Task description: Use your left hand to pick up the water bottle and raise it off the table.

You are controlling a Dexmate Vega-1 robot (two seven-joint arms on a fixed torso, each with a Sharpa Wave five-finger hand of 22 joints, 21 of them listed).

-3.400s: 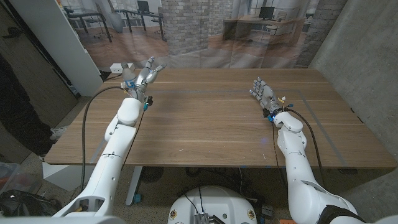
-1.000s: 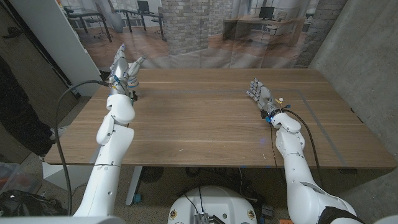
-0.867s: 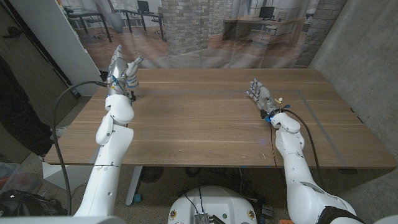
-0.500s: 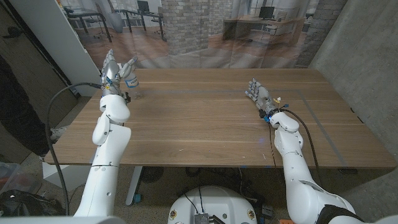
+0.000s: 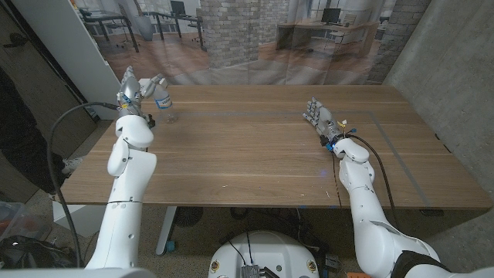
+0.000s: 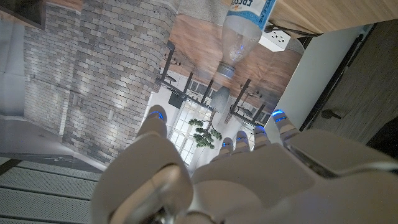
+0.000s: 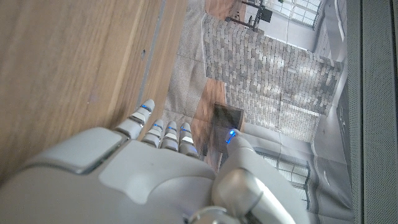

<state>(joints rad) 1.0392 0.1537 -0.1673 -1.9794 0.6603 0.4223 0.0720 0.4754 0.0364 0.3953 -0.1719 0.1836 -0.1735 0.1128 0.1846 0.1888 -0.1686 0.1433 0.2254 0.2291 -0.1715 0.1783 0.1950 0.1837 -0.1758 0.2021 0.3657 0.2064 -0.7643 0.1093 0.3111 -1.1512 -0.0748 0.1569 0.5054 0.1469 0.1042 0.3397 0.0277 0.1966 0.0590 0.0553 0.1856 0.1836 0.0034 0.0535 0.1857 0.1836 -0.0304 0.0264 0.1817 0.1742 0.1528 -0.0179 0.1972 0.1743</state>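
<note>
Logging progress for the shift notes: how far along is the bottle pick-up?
Nothing looks done yet: the water bottle stands upright on the table. In hand: the left hand is beside it, fingers apart, holding nothing. Left: grip and lift. The right hand waits apart.

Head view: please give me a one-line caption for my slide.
Left hand open beside the standing bottle at the table's far left corner; right hand waits across the table.

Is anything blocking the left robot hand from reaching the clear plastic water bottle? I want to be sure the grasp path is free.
Nothing visible does. The clear plastic water bottle stands upright on the wooden table just beside the left robot hand, whose fingers are spread. In the left wrist view only open space lies between the fingertips and the bottle.
</note>
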